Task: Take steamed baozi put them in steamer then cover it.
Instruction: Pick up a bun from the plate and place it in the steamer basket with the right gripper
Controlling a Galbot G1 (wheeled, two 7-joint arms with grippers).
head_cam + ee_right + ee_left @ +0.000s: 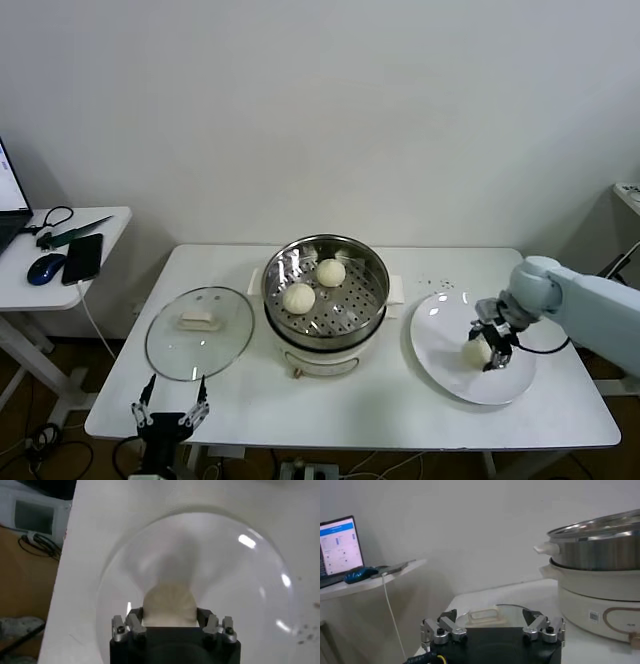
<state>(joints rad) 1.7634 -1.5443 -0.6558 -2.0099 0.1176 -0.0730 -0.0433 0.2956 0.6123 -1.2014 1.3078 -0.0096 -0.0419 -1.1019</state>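
Right gripper (487, 352) seen clamped on one baozi (476, 351) over white plate (445, 362), right of frame; bun wedged between fingers (134, 621) in wrist view. Two baozi (299, 297) (331, 272) lying in steamer (372, 312) at centre. Glass cover (171, 353) laid flat at left; left gripper (170, 411) parked below it, jaws spread

The head view looks down on the whole bench (400, 410); the left wrist view skims it sidelong; the right wrist view hangs close above the plate (260, 570), shared with the head view.
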